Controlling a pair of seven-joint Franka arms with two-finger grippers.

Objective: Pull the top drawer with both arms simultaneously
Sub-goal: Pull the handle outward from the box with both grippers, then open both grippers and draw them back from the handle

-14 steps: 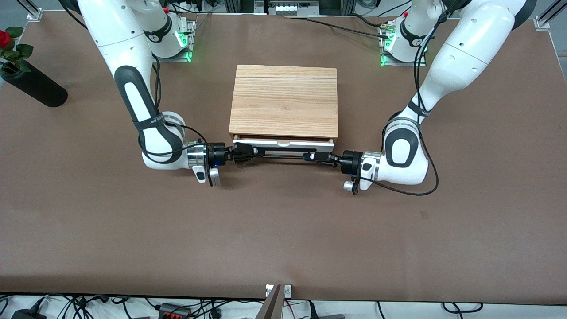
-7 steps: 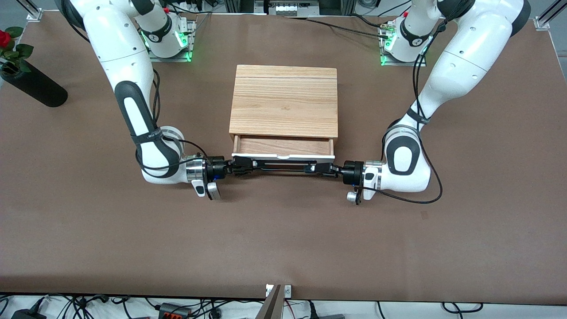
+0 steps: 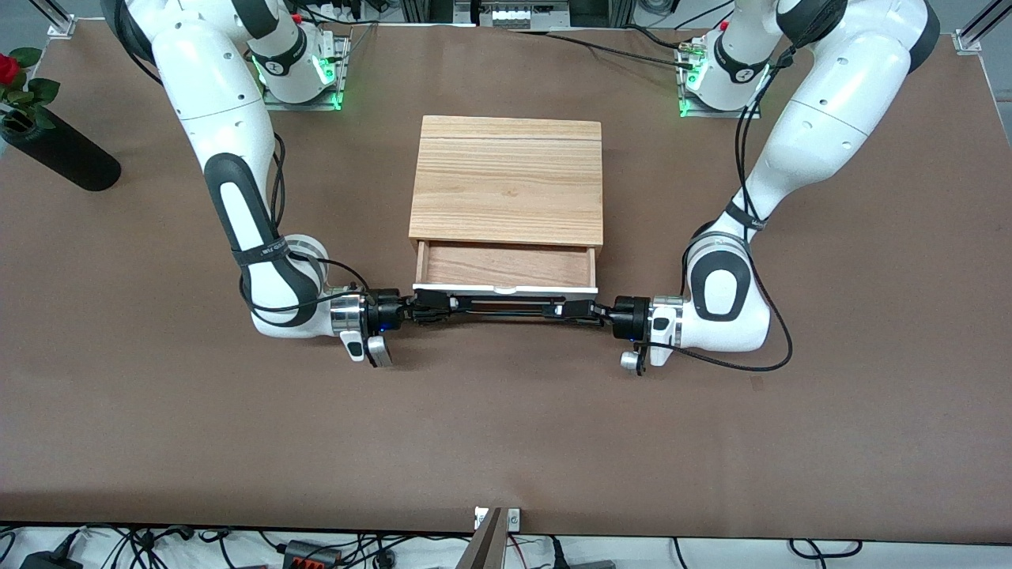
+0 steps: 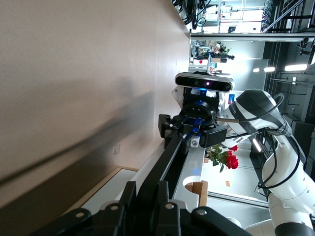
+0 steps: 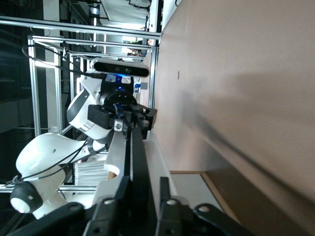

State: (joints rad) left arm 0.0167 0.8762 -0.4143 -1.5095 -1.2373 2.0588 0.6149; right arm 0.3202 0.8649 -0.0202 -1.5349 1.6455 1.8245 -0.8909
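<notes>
Spanning the whole front view: brown bench (image 3: 506, 427), bare apart from the items below.

Both arms reach in from their bases and bend low at the wrist, one each side of the cabinet. Left arm (image 3: 822, 118) comes down on its own end of the bench, right arm (image 3: 229, 150) on the other.

Oak-grain cabinet (image 3: 506, 180) sits mid-bench between the two arms, closer to the bases than to the front camera.

Top drawer (image 3: 506, 273) is partly pulled out of the cabinet toward the front camera. Light-brown wood tray floor is exposed, white front panel on the camera-side edge, tray looks empty.

Black wire handle (image 3: 506, 307) runs along the drawer front, just in front of the white panel.

Black vase (image 3: 59, 154) with a red rose (image 3: 8, 67) lies tilted at the right arm's end of the bench, well apart from the cabinet.

Left gripper (image 3: 571, 310) is clamped onto the handle at the end toward the left arm; in the left wrist view its fingers (image 4: 129, 196) sit tight around the bar, with the drawer front alongside.

Right gripper (image 3: 431, 306) is clamped on the other end of the handle; right wrist view shows its fingers (image 5: 165, 189) closed either side of the same bar.
</notes>
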